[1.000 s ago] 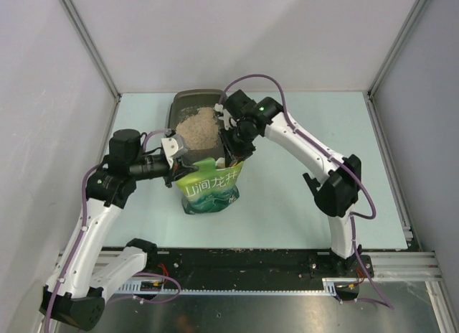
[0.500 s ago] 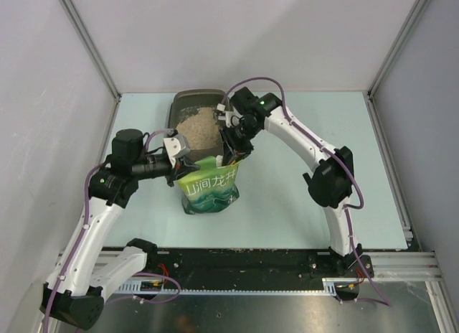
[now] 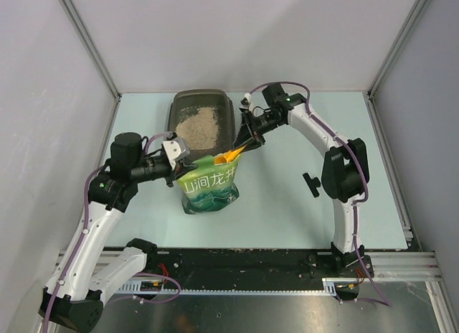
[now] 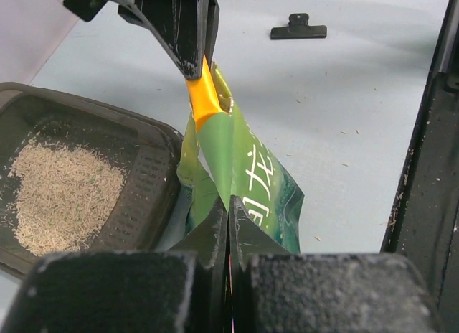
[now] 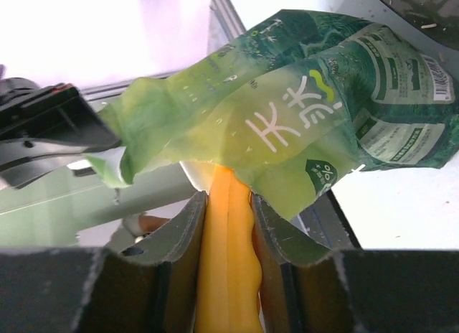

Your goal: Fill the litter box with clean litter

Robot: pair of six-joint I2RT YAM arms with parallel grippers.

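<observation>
The dark litter box [image 3: 181, 102] lies at the back of the table with a heap of pale clean litter [image 3: 198, 124] in it; both also show in the left wrist view, the litter box [image 4: 147, 197] and the litter [image 4: 61, 197]. A green pouch [image 3: 209, 188] stands just in front of it. My left gripper [image 3: 185, 163] is shut on the pouch's left top edge [image 4: 247, 168]. My right gripper [image 3: 244, 142] is shut on the handle of an orange scoop [image 5: 229, 261], and the scoop's head [image 3: 229, 156] reaches into the pouch's mouth [image 5: 287, 110].
A black binder clip [image 3: 311, 182] lies on the table to the right of the pouch, also seen far off as the clip [image 4: 297, 28] in the left wrist view. Grey walls close in the table at the left, back and right.
My right gripper has turned beside the litter box, and the orange scoop now points down into the pouch's mouth. The left gripper has kept hold of the pouch.
</observation>
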